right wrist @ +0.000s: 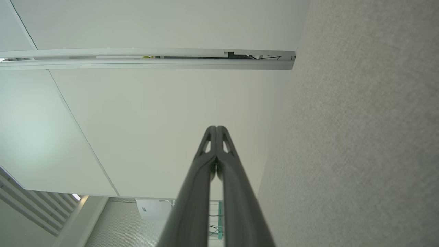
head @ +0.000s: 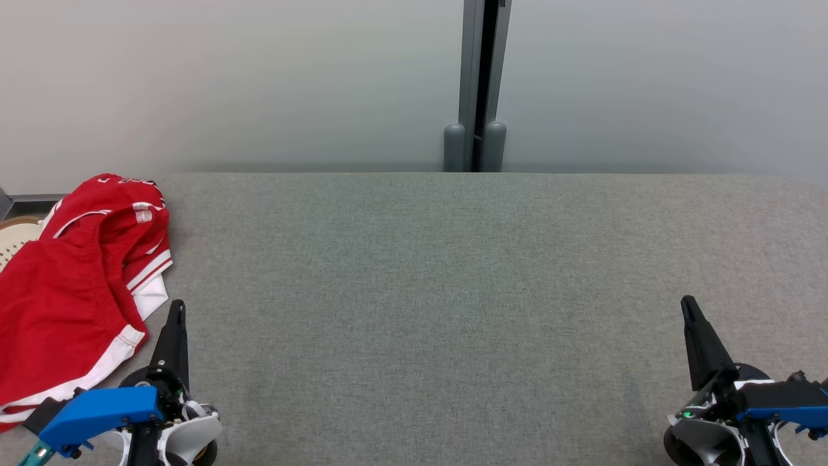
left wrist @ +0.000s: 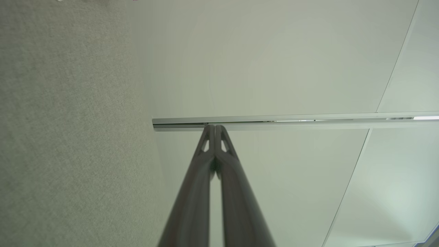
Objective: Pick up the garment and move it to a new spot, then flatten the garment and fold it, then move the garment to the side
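So the crumpled red garment with white stripes and trim [head: 71, 285] is lying bunched up at the left end of the grey fabric-covered table [head: 453, 291], about midway between near and far, and part of it is running off the left side of the head view. The left gripper [head: 177, 305] is hovering at the near left, just to the right of the garment's white hem, with its two long dark fingers [left wrist: 195, 195] pressing fully together and gripping nothing. Its blue wrist housing [head: 97, 414] is overlapping the hem in the head view, but I can't tell if it's actually touching the cloth. The right gripper [head: 687, 303] is sitting at the near right, well apart from the garment, also clamped completely closed and carrying nothing. Both are pointing toward the far side, where pale wall panels [head: 226, 84] are rising behind the table and a grey metal post [head: 482, 84] is standing near the middle of the far edge. Something cream and perforated [head: 16, 236] is peeking out at the far left beside the garment, and I can't tell what it is.
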